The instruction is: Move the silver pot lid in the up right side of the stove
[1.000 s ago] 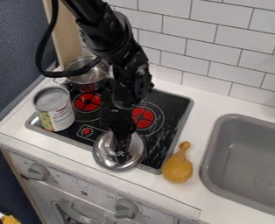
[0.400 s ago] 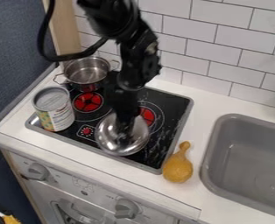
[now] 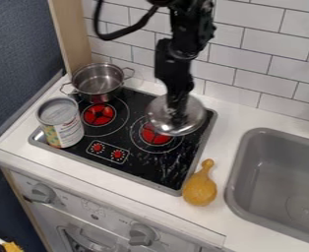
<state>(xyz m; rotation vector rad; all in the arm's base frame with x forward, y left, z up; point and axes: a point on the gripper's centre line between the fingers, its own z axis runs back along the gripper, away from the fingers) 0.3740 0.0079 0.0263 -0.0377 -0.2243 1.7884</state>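
Observation:
The gripper (image 3: 178,114) hangs over the upper right part of the stove (image 3: 137,165), shut on the knob of the silver pot lid (image 3: 158,119). The lid is held tilted, its round face overlapping the right burner's upper edge and the stove's upper right area. The lid is clear of the stovetop. The gripper hides the lid's knob and part of its middle.
A steel pot (image 3: 98,82) stands at the stove's upper left. An open can (image 3: 60,122) is on the stove's left edge. A yellow gourd-shaped object (image 3: 200,189) lies by the lower right corner, with a grey sink (image 3: 275,182) further right and a tiled wall behind.
The gripper and the lid have moved together up and to the right, from the stove's front edge to its upper right. The front burner dials and right burner have come into sight.

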